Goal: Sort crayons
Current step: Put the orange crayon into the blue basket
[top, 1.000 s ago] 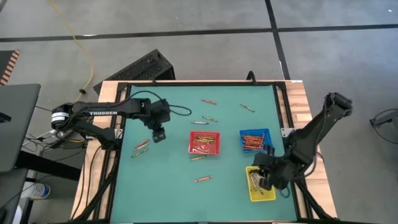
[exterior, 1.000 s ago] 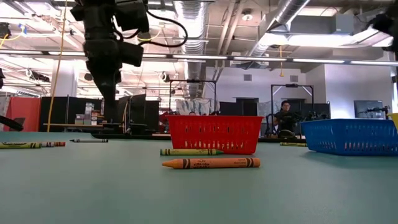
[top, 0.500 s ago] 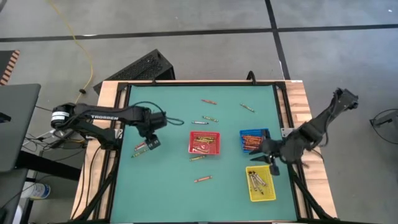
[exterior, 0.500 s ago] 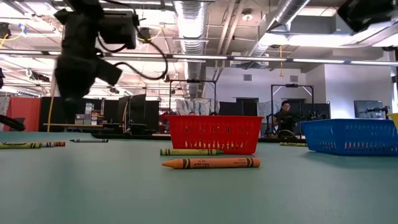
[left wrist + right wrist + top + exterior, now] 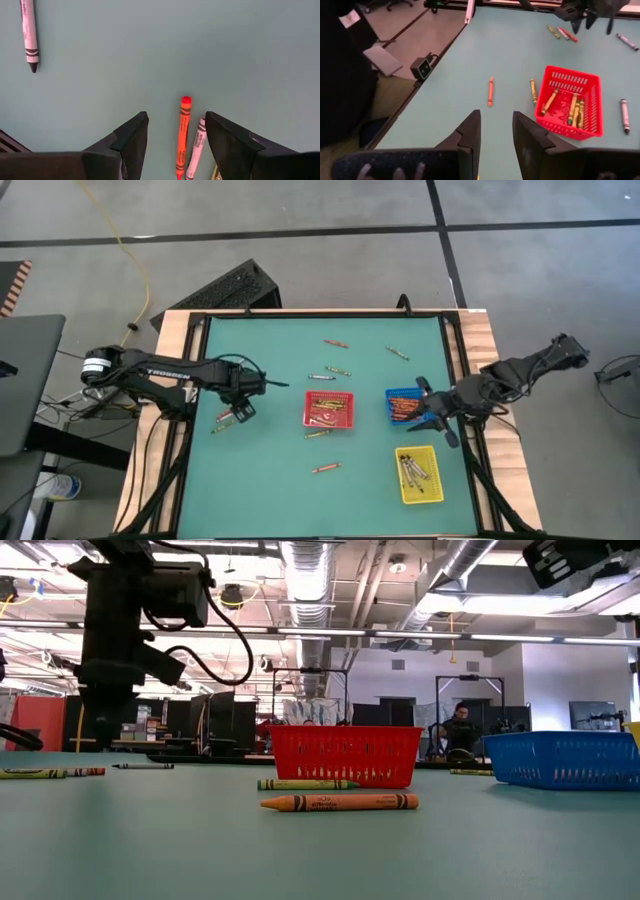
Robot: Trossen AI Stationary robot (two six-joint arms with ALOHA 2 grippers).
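Observation:
My left gripper (image 5: 243,409) hangs open above the table's left part, pointing down. In the left wrist view its fingers (image 5: 176,117) stand on either side of an orange-red crayon (image 5: 183,135) lying flat on the mat, without touching it. A pale pink crayon (image 5: 196,147) lies beside that crayon. My right gripper (image 5: 430,415) is open and empty, raised near the blue tray (image 5: 410,405); its fingers (image 5: 496,130) point toward the table's left. Several grey crayons lie in the yellow tray (image 5: 418,474), and several crayons lie in the red tray (image 5: 330,409).
Loose crayons lie on the green mat at the far side (image 5: 335,342), (image 5: 398,353), (image 5: 339,369), in front of the red tray (image 5: 317,434) and nearer the front (image 5: 325,468). The low view shows an orange crayon (image 5: 339,802) and a green one (image 5: 305,784).
My left gripper has gone toward the table's left edge and down over the crayons lying there. My right gripper has risen out of the yellow tray, gone toward the far edge to beside the blue tray, and tipped up from pointing down.

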